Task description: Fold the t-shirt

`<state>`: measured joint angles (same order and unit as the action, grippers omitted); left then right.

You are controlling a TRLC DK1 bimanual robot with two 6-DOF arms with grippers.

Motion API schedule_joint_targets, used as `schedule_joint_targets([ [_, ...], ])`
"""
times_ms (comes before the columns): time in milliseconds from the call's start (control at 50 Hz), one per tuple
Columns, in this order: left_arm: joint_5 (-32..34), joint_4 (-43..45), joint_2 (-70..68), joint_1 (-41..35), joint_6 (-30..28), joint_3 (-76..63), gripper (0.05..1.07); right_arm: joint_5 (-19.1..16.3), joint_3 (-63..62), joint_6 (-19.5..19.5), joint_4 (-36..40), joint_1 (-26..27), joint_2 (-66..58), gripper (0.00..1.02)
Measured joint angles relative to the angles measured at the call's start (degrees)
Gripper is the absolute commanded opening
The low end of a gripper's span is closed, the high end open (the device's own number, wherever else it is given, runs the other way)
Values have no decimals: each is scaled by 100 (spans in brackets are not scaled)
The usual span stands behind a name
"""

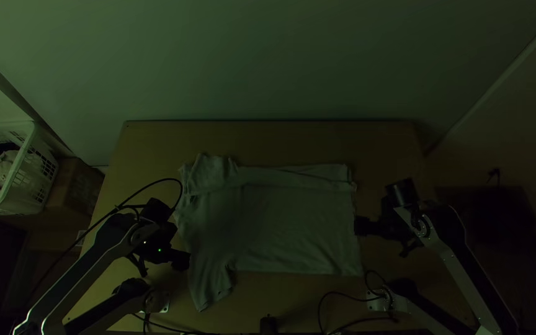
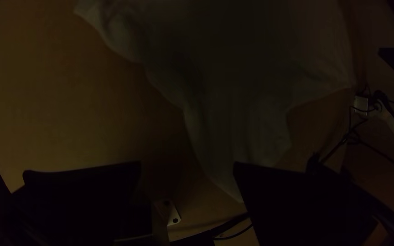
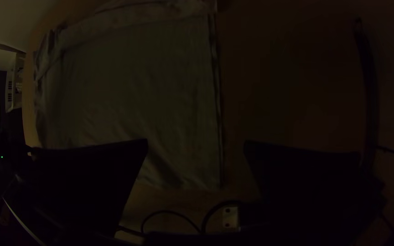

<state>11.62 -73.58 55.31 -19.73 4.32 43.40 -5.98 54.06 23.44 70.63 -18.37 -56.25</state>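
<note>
Treat as light and limp the pale cloth t-shirt (image 1: pixel 286 217), spread on the light wooden tabletop (image 1: pixel 268 139) with far side folded over. Pinch at near sleeve (image 1: pixel 207 286) and near hem corner (image 1: pixel 355 269) with flat-fingered black left hand (image 2: pixel 188 166) and matching black right hand (image 3: pixel 196 143), both open, empty

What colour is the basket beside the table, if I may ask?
The basket looks whitish; it shows best in the top view.

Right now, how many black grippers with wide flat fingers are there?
2. The left gripper is by the sleeve of the pale cloth t-shirt; the right gripper is by its hem.
</note>
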Motion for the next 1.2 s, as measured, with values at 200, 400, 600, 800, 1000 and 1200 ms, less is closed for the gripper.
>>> schedule_joint_targets([
  [200, -70, 361, 868, -153, 249, -24, 101, -98, -170, -103, 61, -2, 0, 86],
  [400, -291, 802, 1539, -229, 503, -90, 101, -289, -680, -118, 63, -249, -50, 86],
  [600, -289, 1019, 1939, -507, 656, -90, 93, -315, -909, -225, 83, -295, -214, 86],
  [800, -400, 1010, 2232, -916, 870, 13, 68, -354, -916, -452, 85, -295, -507, 86],
  [1000, -610, 1108, 2232, -1316, 898, 35, 8, -354, -1067, -656, 83, -295, -699, 86],
  [1200, -612, 1097, 2194, -1169, 765, 299, 8, -356, -1327, -813, 98, -295, -920, 80],
])
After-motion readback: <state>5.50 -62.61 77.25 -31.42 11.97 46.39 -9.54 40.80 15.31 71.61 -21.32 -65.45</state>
